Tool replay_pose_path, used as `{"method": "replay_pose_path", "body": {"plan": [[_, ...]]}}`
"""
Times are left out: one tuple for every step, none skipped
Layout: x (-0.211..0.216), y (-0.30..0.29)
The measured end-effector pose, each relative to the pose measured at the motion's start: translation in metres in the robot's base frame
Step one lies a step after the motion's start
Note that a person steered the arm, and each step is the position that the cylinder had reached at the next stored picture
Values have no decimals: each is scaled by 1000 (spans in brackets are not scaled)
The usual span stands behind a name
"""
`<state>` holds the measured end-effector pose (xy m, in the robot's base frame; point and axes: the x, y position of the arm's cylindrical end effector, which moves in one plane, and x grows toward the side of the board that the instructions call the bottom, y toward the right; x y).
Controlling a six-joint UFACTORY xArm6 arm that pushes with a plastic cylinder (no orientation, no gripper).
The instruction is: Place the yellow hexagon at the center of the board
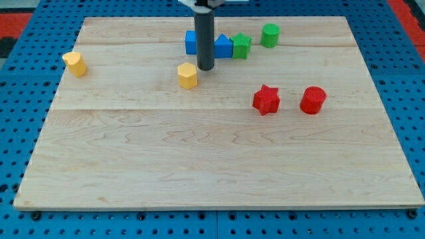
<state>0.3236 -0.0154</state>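
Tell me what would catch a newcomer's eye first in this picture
The dark rod comes down from the view's top, and my tip rests just to the upper right of the yellow hexagon, above the board's middle. Right behind the rod a blue block and a green star huddle together, with a green cylinder nearby. To the view's right, a red star and a red cylinder stand side by side.

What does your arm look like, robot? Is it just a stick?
Pretty much! My arm ends in a straight, dark grey rod, round like a thick marker. My tip is its plain flat bottom end. At the view's top, a pale collar holds the rod. No cables or markings show.
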Motion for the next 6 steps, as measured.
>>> {"method": "replay_pose_path", "body": {"plan": [[-10, -26], [-5, -52], [19, -53], [37, -48], [61, -30], [87, -15]]}}
